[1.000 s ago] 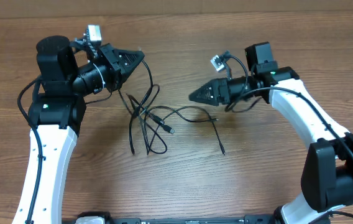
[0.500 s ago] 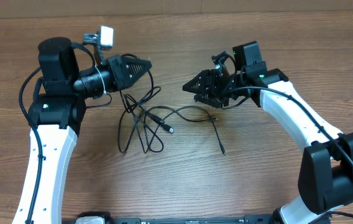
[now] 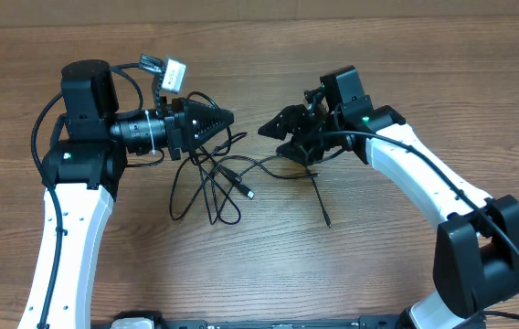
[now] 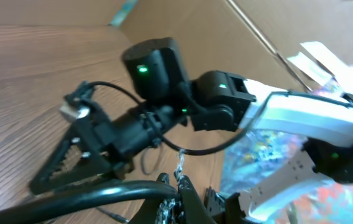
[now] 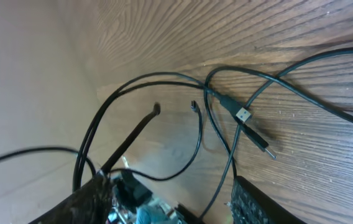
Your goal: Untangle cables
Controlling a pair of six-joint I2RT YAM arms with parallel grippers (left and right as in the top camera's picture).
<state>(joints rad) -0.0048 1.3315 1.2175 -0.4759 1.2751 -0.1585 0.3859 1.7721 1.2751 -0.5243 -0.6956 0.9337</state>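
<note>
Two tools: left gripper [image 3: 227,119] clenched on the cables [image 3: 238,184] above the table [image 3: 333,274]; right gripper [image 3: 271,133] partly spread, gripping nothing, near the cables.

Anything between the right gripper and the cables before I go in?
Nothing visible blocks it. The right gripper is open right above the cables. The left gripper, shut on one of them, faces it.

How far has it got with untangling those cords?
Nothing looks finished: the cables lie crossed in one clump. In hand: the left pincer looks shut on one strand, and the right pincer hangs open above the cables. Left: pulling every cable apart.
</note>
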